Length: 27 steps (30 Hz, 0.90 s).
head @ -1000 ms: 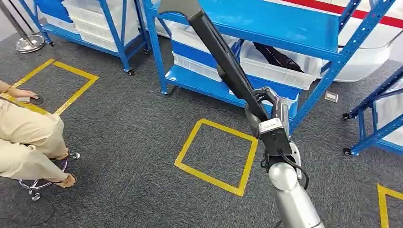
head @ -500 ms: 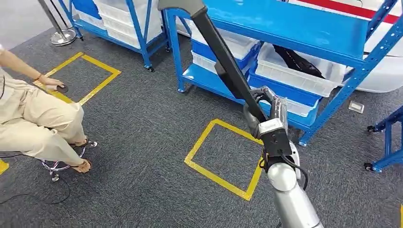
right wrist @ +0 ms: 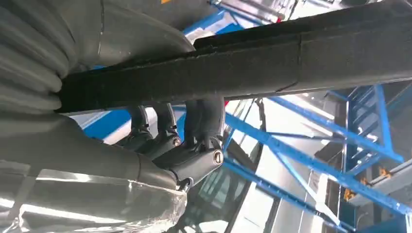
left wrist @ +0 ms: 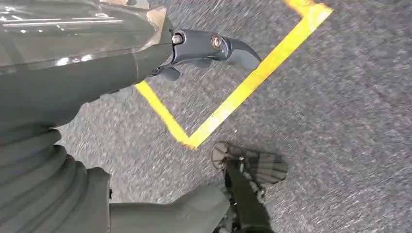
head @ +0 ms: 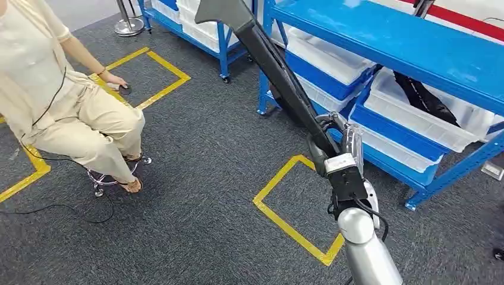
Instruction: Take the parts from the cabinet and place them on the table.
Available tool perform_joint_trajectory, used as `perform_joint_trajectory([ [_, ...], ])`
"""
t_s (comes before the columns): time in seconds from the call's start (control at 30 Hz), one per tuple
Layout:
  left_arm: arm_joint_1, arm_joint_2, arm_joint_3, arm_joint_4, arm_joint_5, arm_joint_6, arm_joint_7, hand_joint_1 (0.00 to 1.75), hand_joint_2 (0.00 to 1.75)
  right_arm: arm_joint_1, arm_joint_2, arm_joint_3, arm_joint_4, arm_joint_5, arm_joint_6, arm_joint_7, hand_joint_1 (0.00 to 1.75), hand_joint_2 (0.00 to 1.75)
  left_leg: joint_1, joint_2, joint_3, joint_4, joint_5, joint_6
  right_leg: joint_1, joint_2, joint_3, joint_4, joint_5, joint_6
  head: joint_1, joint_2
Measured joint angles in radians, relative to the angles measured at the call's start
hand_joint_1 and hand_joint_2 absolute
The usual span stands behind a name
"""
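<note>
Head view is swinging round: against the earlier frames the whole scene has slid rightward, the seated person (head: 77, 113) coming further into the picture and the blue shelving (head: 380, 41) sliding toward the right edge, so the camera is turning, not the things. The right hand (head: 339, 145) is gripping a long black part (head: 279, 77), which is slanting up from the hand toward the top of the picture, its grey end at the upper edge. More black parts are lying in a white bin (head: 416, 116) on the shelving. No counter is appearing yet, so I judge the carry to be under way and the placing not yet done.

Left wrist view is looking down at grey carpet and a yellow tape corner (left wrist: 194, 138); the left hand (left wrist: 204, 48) is hanging with its fingers open and nothing in them.

Right wrist view is showing the right hand (right wrist: 180, 141) with its fingers wrapped round the black part (right wrist: 243, 68), the bar crossing the frame with blue shelving (right wrist: 311, 131) behind.
</note>
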Motion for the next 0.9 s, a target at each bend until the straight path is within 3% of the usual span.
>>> perform_joint_trajectory([
  [0.03,0.001,0.000,0.000,0.000,-0.002,0.000,0.002,0.00,1.75,0.002,0.000,0.000,-0.002,0.000,0.000,-0.001,1.75,1.75,0.001,-0.012,-0.001,0.004,-0.001,-0.004,-0.006,0.022,0.043,-0.096,0.040,0.010,0.000,0.000],
  [0.07,0.000,0.000,0.000,0.000,-0.005,0.002,0.003,0.00,1.75,0.006,0.000,0.000,-0.002,0.002,0.000,-0.003,1.75,1.75,-0.003,-0.021,-0.006,0.008,-0.002,-0.011,-0.012,0.064,0.058,-0.141,0.043,0.010,0.002,0.000],
  [0.1,-0.001,0.000,0.000,0.000,-0.008,0.003,0.005,0.00,1.75,0.014,0.000,-0.002,-0.007,0.003,-0.001,-0.006,1.75,1.75,-0.005,-0.031,-0.012,0.015,-0.003,-0.017,-0.009,0.057,0.063,-0.146,0.047,-0.002,0.000,0.000],
  [0.2,0.007,0.000,0.001,0.000,-0.008,0.004,0.011,0.00,1.75,0.033,0.001,-0.003,-0.013,0.007,-0.003,-0.008,1.75,1.75,0.003,-0.053,-0.023,0.009,0.007,-0.034,0.000,0.034,0.063,-0.143,0.052,-0.021,0.001,0.000],
  [0.23,0.007,0.000,0.001,0.000,-0.008,0.005,0.013,0.00,1.75,0.034,0.004,-0.004,-0.017,0.010,-0.004,-0.009,1.75,1.75,0.007,-0.039,-0.028,0.018,0.000,-0.037,-0.013,0.025,0.063,-0.149,0.057,-0.028,0.001,0.000],
  [0.27,0.005,-0.002,0.002,0.000,-0.008,0.006,0.014,0.00,1.75,0.037,0.007,-0.004,-0.023,0.011,-0.004,-0.010,1.75,1.75,0.000,0.019,-0.041,0.051,-0.024,-0.042,-0.009,0.016,0.065,-0.149,0.056,-0.037,-0.003,0.000],
  [0.3,0.002,-0.002,0.002,0.000,-0.006,0.006,0.014,0.00,1.75,0.038,0.010,-0.004,-0.027,0.013,-0.003,-0.011,1.75,1.75,0.002,0.049,-0.069,0.110,-0.058,-0.047,-0.006,0.006,0.065,-0.149,0.056,-0.050,-0.013,0.000],
  [0.37,-0.001,-0.003,0.007,0.000,-0.003,0.006,0.014,0.00,1.75,0.039,0.013,-0.004,-0.027,0.018,0.000,-0.011,1.75,1.75,0.007,0.069,-0.141,0.260,-0.125,-0.053,0.001,-0.016,0.065,-0.149,0.054,-0.053,-0.012,0.000],
  [0.4,0.000,-0.004,0.008,0.000,-0.003,0.006,0.014,0.00,1.75,0.041,0.014,-0.003,-0.027,0.021,0.000,-0.012,1.75,1.75,0.008,0.071,-0.170,0.318,-0.141,-0.055,0.004,-0.028,0.064,-0.149,0.053,-0.054,-0.013,0.000],
  [0.43,0.001,-0.004,0.008,0.000,0.000,0.006,0.014,0.00,1.75,0.041,0.018,-0.003,-0.027,0.021,0.000,-0.011,1.75,1.75,0.010,0.072,-0.171,0.321,-0.130,-0.056,0.004,-0.039,0.065,-0.149,0.053,-0.055,-0.012,0.000],
  [0.47,0.001,-0.004,0.008,0.000,0.002,0.006,0.014,0.00,1.75,0.041,0.021,-0.003,-0.027,0.021,0.002,-0.011,1.75,1.75,0.011,0.074,-0.151,0.280,-0.103,-0.055,0.005,-0.050,0.065,-0.148,0.052,-0.055,-0.013,0.000],
  [0.5,0.001,-0.004,0.010,0.000,0.009,0.009,0.014,0.00,1.75,0.039,0.024,-0.003,-0.027,0.022,0.007,-0.011,1.75,1.75,0.010,0.080,-0.108,0.201,-0.063,-0.052,0.005,-0.060,0.066,-0.148,0.051,-0.055,-0.013,0.000],
  [0.53,0.001,-0.004,0.013,0.000,0.017,0.012,0.015,0.00,1.75,0.034,0.028,-0.001,-0.027,0.022,0.015,-0.011,1.75,1.75,0.010,0.099,-0.061,0.117,-0.029,-0.048,0.006,-0.068,0.067,-0.148,0.050,-0.055,-0.012,0.000],
  [0.57,-0.001,-0.004,0.019,0.000,0.025,0.017,0.014,0.00,1.75,0.023,0.035,0.003,-0.025,0.021,0.025,-0.011,1.75,1.75,0.008,0.141,-0.016,0.035,-0.018,-0.043,0.009,-0.076,0.069,-0.148,0.048,-0.052,-0.013,0.000],
  [0.6,-0.004,-0.004,0.026,0.000,0.035,0.021,0.015,0.00,1.75,0.011,0.041,0.005,-0.022,0.021,0.034,-0.012,1.75,1.75,-0.005,0.149,-0.014,0.026,-0.023,-0.039,0.022,-0.081,0.067,-0.147,0.046,-0.048,-0.012,0.000],
  [0.7,-0.005,-0.006,0.052,0.000,0.061,0.039,0.019,0.00,1.75,-0.031,0.070,0.024,0.002,0.020,0.057,-0.012,1.75,1.75,-0.011,0.113,-0.022,0.024,-0.021,-0.026,0.019,-0.104,0.068,-0.153,0.045,-0.037,-0.007,0.000],
  [0.73,-0.005,-0.006,0.061,0.000,0.068,0.042,0.019,0.00,1.75,-0.045,0.081,0.029,0.009,0.020,0.061,-0.012,1.75,1.75,-0.008,0.100,-0.011,0.010,-0.011,-0.014,0.028,-0.114,0.073,-0.151,0.040,-0.027,-0.008,0.000],
  [0.77,-0.004,-0.013,0.067,0.000,0.073,0.046,0.021,0.00,1.75,-0.054,0.086,0.033,0.017,0.020,0.064,-0.012,1.75,1.75,-0.001,0.093,-0.006,0.002,-0.006,-0.008,0.017,-0.081,0.063,-0.133,0.030,-0.026,-0.007,0.000],
  [0.8,-0.006,-0.013,0.074,0.000,0.077,0.049,0.022,0.00,1.75,-0.066,0.091,0.039,0.026,0.020,0.066,-0.015,1.75,1.75,0.000,0.082,-0.005,-0.001,-0.002,0.000,0.017,-0.042,0.043,-0.083,0.001,-0.032,-0.009,0.000],
  [0.83,-0.007,-0.013,0.084,0.000,0.085,0.053,0.022,0.00,1.75,-0.075,0.096,0.042,0.037,0.019,0.071,-0.016,1.75,1.75,0.000,0.069,-0.007,-0.001,0.000,0.004,0.013,-0.021,0.004,-0.001,-0.033,-0.038,-0.003,0.000],
  [0.9,-0.008,-0.015,0.093,0.000,0.090,0.059,0.023,0.00,1.75,-0.080,0.098,0.045,0.060,0.017,0.074,-0.017,1.75,1.75,0.000,0.040,-0.009,-0.001,0.000,0.004,0.010,-0.009,-0.068,0.138,-0.078,-0.038,-0.002,0.000],
])
